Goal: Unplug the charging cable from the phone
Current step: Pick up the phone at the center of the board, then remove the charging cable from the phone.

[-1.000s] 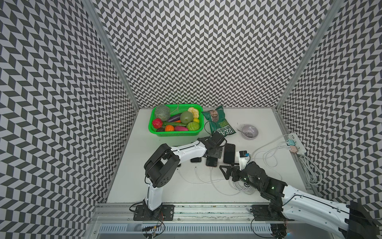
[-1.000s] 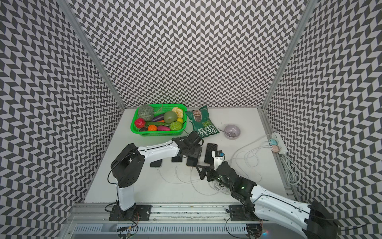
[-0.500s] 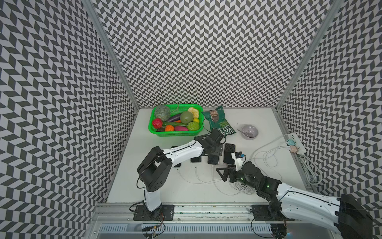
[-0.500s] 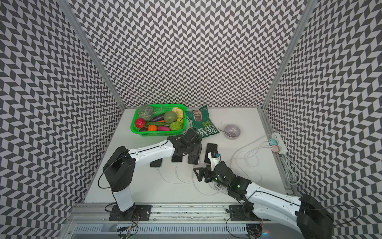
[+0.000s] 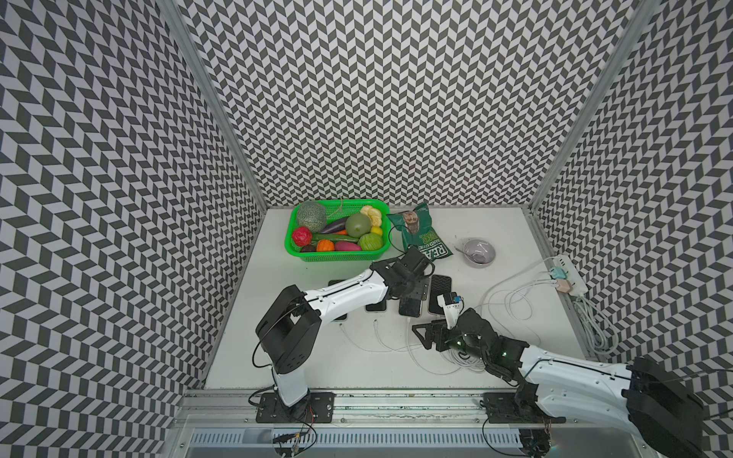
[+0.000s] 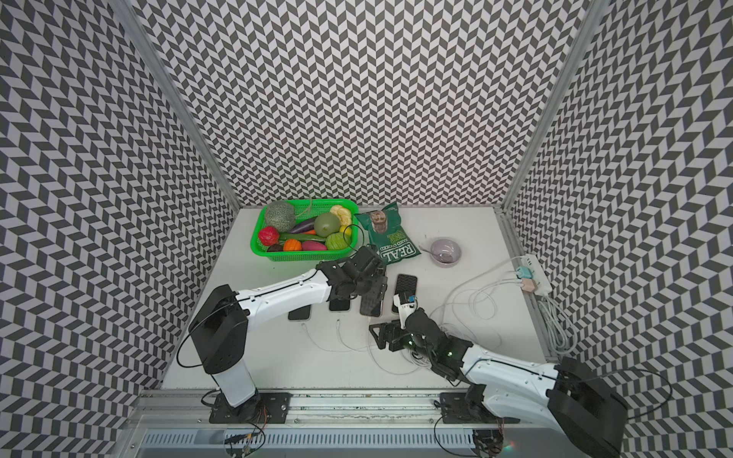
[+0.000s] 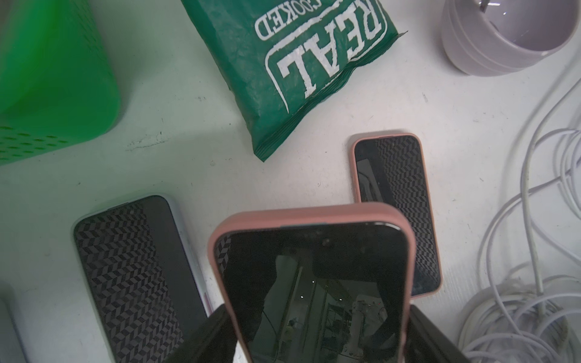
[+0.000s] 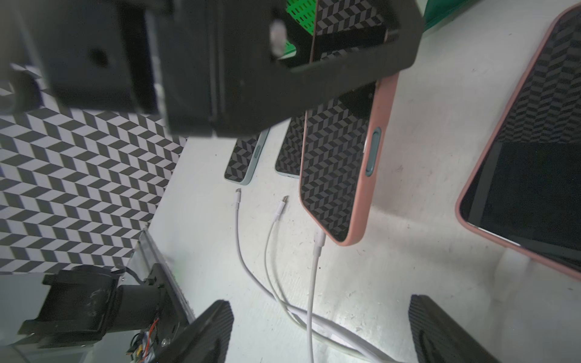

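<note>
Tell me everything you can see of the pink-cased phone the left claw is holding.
The pink-cased phone has a matte pink case, a dark glossy screen facing up and a grey-green side button. The left claw is shut on its long edges. It is tilted, far end lifted, plug end low near the table. A white charging cable is plugged into that low end.

Snack bag (image 5: 420, 234) just right of the basket (image 5: 337, 254); bowl (image 5: 479, 250) farther right — power strip (image 5: 568, 274) farthest right. Phones (image 5: 440, 286) lie in a row before the basket, cables (image 8: 312, 283) before those.
</note>
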You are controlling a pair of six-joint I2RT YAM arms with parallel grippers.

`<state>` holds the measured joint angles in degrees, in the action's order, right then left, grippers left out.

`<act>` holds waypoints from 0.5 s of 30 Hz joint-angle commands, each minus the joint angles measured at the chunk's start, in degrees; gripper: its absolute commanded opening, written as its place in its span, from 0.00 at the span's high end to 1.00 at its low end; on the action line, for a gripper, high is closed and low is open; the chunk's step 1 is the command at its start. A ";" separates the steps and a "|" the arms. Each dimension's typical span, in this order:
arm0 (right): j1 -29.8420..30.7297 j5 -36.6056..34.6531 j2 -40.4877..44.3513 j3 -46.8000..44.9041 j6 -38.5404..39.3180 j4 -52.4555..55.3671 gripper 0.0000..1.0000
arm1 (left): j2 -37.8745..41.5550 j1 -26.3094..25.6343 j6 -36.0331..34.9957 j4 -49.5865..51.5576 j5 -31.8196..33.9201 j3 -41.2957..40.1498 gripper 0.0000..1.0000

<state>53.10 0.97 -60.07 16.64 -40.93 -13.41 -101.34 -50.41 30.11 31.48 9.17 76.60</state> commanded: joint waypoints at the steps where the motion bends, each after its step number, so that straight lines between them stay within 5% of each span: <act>1: -0.12 2.24 -0.55 -0.13 0.05 -4.55 0.14 | 3.61 -0.56 0.00 -0.16 0.13 0.52 1.00; 15: -0.14 4.31 -3.88 -1.16 -0.73 -9.82 0.21 | 5.89 -1.03 -0.05 0.78 0.06 1.81 1.00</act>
<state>53.10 4.75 -63.16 16.27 -41.45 -18.81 -98.54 -50.76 30.11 32.62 9.17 76.62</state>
